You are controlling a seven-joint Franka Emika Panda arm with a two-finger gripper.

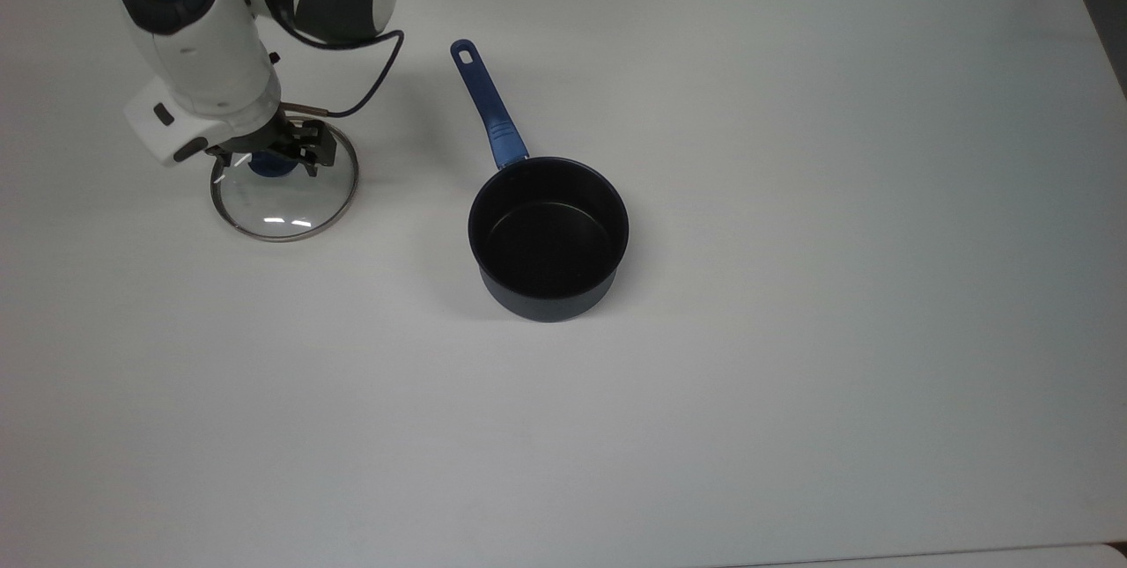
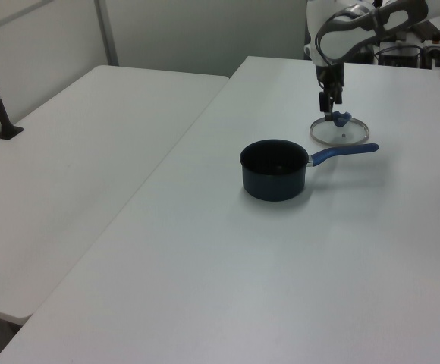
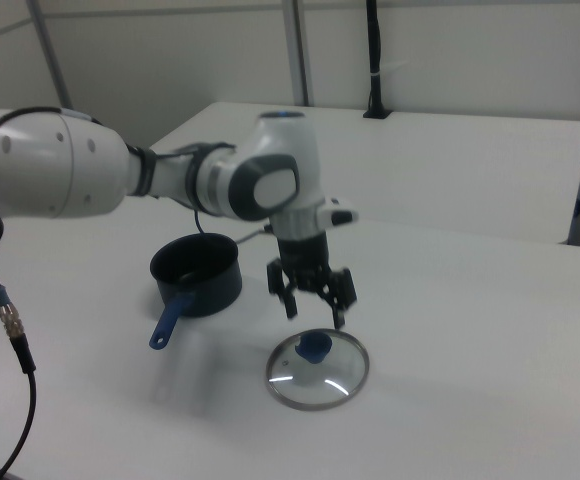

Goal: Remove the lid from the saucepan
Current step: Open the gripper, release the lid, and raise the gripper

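Your two-finger gripper [image 3: 315, 310] hangs just above the blue knob [image 3: 315, 347] of the round clear glass lid with the metal rim [image 3: 317, 369], its fingers spread apart and holding nothing. In the right view the fingertips [image 3: 339, 318] stand clear of the knob, one to each side and a little higher than it. The lid lies flat on the white table [image 3: 470, 400], directly under the gripper, with the knob at its centre pointing up.

In the top view you see the gripper [image 1: 275, 154] over the far part of the lid [image 1: 283, 191], with the knob [image 1: 272, 165] partly covered by the black fingers. The small dark navy saucepan with the black inside [image 1: 548, 238] stands uncovered, well apart from the gripper, toward the top view's right. Its long blue straight handle [image 1: 487, 105] runs from the pot's rim up toward the top view's upper left, ending near the level of the arm's wrist.

In the left view the gripper [image 2: 331, 104] hovers over the lid [image 2: 341, 130], and the saucepan [image 2: 275, 170] sits nearer the camera, its handle [image 2: 343, 152] reaching to a spot just beside the lid's near rim.
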